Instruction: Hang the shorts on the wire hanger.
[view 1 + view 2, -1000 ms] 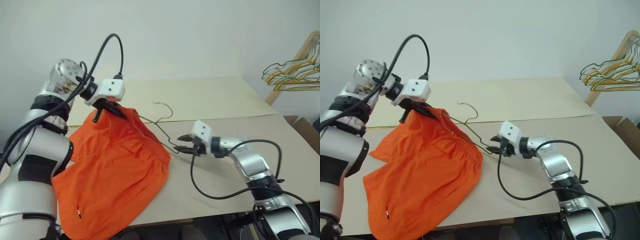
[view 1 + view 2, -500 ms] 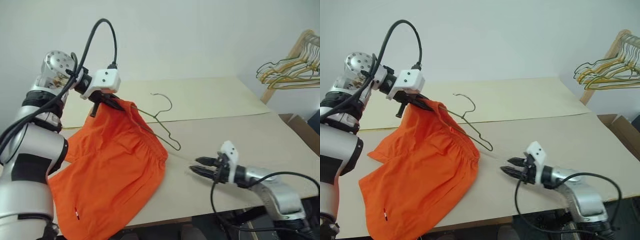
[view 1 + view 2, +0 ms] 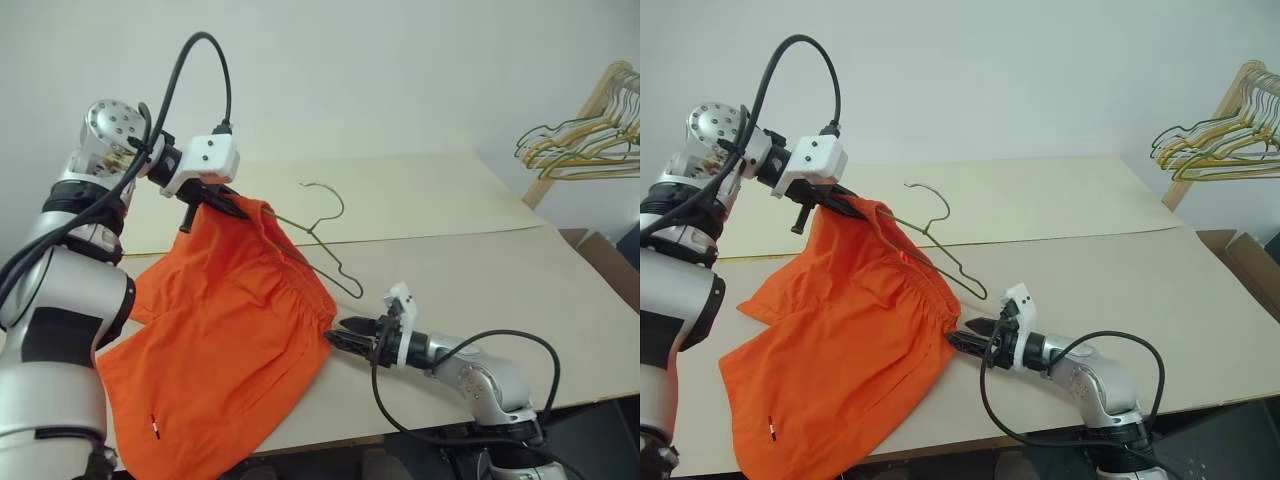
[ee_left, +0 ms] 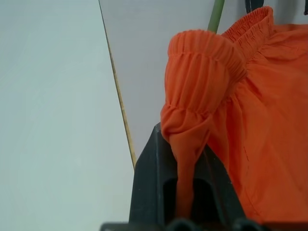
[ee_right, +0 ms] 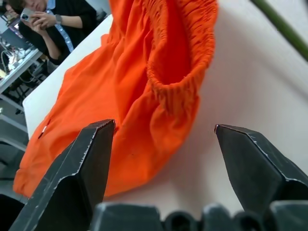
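The shorts are soft, matt orange cloth, finely puckered along the elastic waistband. At their two o'clock lies the wire hanger, thin bare metal with a dull olive-grey finish. The surface looks like smooth, matt cream board. Each end effector's fingers are matt black plastic.

Left gripper pinches shorts waistband (wire hanger alongside).
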Action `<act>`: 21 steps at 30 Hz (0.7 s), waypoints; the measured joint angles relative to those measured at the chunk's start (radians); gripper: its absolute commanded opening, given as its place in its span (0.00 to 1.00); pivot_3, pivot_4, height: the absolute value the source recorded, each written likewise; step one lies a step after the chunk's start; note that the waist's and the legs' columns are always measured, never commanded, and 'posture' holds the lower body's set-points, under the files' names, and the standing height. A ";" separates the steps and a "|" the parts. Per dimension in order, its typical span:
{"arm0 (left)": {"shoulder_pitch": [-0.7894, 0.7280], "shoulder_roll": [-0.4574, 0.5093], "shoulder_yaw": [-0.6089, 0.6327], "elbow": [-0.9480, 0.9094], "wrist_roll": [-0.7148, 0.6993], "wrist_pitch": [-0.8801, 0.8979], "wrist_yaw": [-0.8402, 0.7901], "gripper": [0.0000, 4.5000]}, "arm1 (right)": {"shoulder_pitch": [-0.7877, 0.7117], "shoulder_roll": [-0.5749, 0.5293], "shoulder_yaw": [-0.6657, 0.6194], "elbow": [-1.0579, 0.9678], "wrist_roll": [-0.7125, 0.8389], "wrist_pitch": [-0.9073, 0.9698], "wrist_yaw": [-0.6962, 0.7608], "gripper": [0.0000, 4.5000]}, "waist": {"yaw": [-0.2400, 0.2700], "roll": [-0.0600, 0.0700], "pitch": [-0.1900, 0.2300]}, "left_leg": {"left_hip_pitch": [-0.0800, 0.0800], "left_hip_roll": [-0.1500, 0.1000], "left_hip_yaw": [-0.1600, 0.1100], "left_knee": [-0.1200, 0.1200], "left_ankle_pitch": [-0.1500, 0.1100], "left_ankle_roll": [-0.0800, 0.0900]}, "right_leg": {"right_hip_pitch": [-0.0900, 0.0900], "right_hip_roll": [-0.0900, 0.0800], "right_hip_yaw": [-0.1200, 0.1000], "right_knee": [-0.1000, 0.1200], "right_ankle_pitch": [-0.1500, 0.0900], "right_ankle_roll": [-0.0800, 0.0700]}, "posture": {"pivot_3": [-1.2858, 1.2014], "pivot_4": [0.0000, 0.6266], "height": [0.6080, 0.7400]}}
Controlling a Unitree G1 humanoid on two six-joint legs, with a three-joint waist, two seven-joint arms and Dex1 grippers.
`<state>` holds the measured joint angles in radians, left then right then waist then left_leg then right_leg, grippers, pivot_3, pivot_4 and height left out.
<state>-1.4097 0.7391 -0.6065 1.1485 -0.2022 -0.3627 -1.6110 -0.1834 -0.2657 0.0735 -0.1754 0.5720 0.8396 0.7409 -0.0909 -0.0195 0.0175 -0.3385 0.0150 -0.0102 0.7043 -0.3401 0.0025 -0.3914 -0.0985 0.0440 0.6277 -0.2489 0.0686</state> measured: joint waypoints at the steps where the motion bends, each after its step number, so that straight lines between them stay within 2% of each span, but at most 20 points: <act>1: 0.000 0.000 0.001 0.000 0.000 0.000 0.000 0.00 | -0.008 0.015 -0.002 0.020 0.001 0.001 -0.008 0.86 | -0.003 0.000 0.000 | 0.000 0.000 0.000 0.000 0.000 0.000 | 0.000 0.000 0.000 0.000 0.000 0.000 | 0.48 0.00 1.00; 3: 0.000 -0.001 0.001 0.000 0.000 0.000 0.000 0.00 | -0.019 0.045 -0.001 0.052 0.004 0.007 -0.020 0.86 | -0.007 0.000 0.000 | 0.000 0.000 0.000 0.000 0.000 0.000 | 0.000 0.000 0.000 0.000 0.000 0.000 | 0.48 0.00 1.00; 5: 0.000 -0.002 0.003 0.000 0.000 0.000 0.000 0.00 | -0.040 0.055 -0.001 0.076 0.006 0.013 -0.026 0.74 | -0.008 0.000 0.000 | 0.000 0.000 -0.001 0.000 0.000 0.000 | 0.000 0.000 0.000 0.001 0.000 0.000 | 0.49 0.00 1.00; 12: 0.001 -0.005 0.027 0.001 0.002 0.000 0.000 0.00 | -0.053 0.050 0.027 0.105 -0.001 0.017 -0.027 0.20 | -0.009 0.000 0.000 | 0.000 0.000 -0.004 0.000 0.000 0.000 | -0.001 0.000 0.000 0.002 0.000 0.000 | 0.49 0.00 1.00; 15: 0.001 -0.005 0.034 0.001 0.005 0.000 0.000 0.00 | -0.046 0.046 0.032 0.105 -0.002 0.013 -0.028 0.00 | -0.009 0.000 0.000 | 0.000 0.000 -0.005 0.000 0.000 0.000 | -0.001 0.000 0.000 0.002 0.000 0.000 | 0.49 0.00 1.00; 21: 0.006 -0.001 0.037 0.000 -0.004 0.000 0.000 0.00 | -0.038 0.039 0.015 0.105 0.005 0.005 -0.046 0.00 | -0.009 0.000 0.000 | 0.000 0.000 -0.009 0.001 0.000 0.000 | -0.001 0.000 0.000 0.002 0.000 0.000 | 0.48 0.00 1.00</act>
<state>-1.4034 0.7384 -0.5697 1.1481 -0.2058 -0.3631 -1.6110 -0.2217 -0.2268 0.0887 -0.0703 0.5768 0.8449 0.6953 -0.0997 -0.0195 0.0175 -0.3385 0.0146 -0.0193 0.7048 -0.3401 0.0025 -0.3919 -0.0987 0.0438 0.6296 -0.2488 0.0686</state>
